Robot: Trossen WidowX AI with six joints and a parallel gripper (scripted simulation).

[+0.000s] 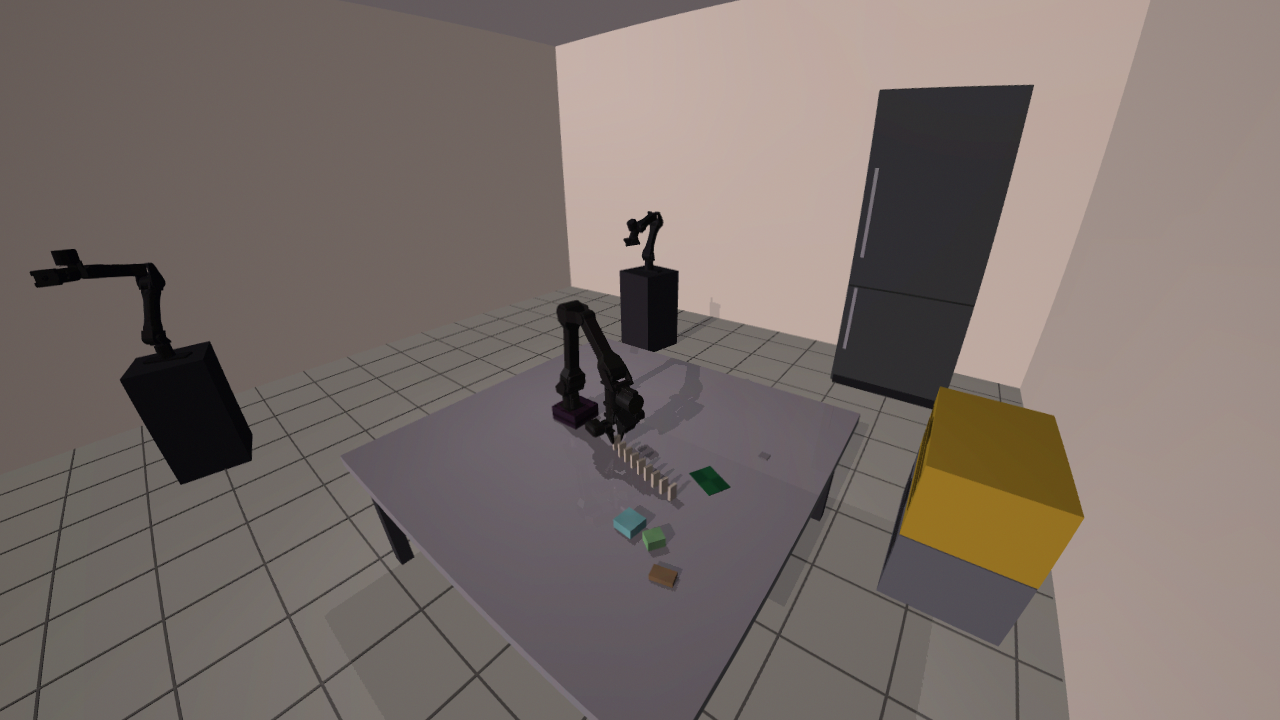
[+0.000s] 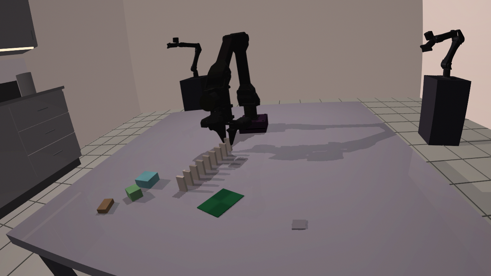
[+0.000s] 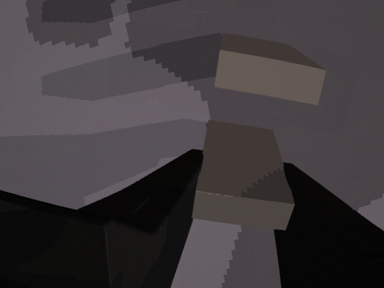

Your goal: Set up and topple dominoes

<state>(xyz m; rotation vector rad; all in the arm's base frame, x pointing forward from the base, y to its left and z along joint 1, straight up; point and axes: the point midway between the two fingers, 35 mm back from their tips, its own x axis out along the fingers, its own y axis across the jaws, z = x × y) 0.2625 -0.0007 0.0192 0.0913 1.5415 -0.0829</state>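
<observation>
Gripper [image 1: 617, 437] [image 2: 228, 143] [image 3: 239, 169] fingers are clamped on an upright domino [image 2: 229, 145] [image 3: 242, 160] at the far end of the row, near the arm's base [image 1: 562, 417] [image 2: 263, 127]. Beside it, apart, the standing dominoes [image 1: 644, 469] [image 2: 200, 167] [image 3: 268, 76] run diagonally across the tabletop [image 1: 501, 501] [image 2: 261, 250], between the blue block [image 1: 629, 522] [image 2: 147, 179] and the green mat [image 1: 709, 480] [image 2: 220, 202].

Surface finishes: matt solids on a faintly glossy top

On the lavender-grey rectangular tabletop [image 1: 501, 483] [image 2: 274, 192] [image 3: 152, 112]: smooth, faint reflections, low gloss. On the pale tan rectangular dominoes [image 1: 672, 492] [image 2: 182, 184] [image 3: 268, 76], likewise the one [image 1: 616, 446] [image 2: 228, 145] [image 3: 240, 156] gripped: flat, matt, grain not visible, wood or plastic undetermined. On the black, plastic-looking two-fingered gripper [image 1: 616, 439] [image 2: 228, 142] [image 3: 239, 169]: smooth, dull, slight sheen at edges. On the teal block [image 1: 629, 522] [image 2: 147, 179], light-green block [image 1: 653, 538] [image 2: 134, 192] and brown block [image 1: 663, 575] [image 2: 105, 206]: smooth, matt; material undetermined. On the thin dark-green square [image 1: 709, 480] [image 2: 220, 202]: flat, matt.
</observation>
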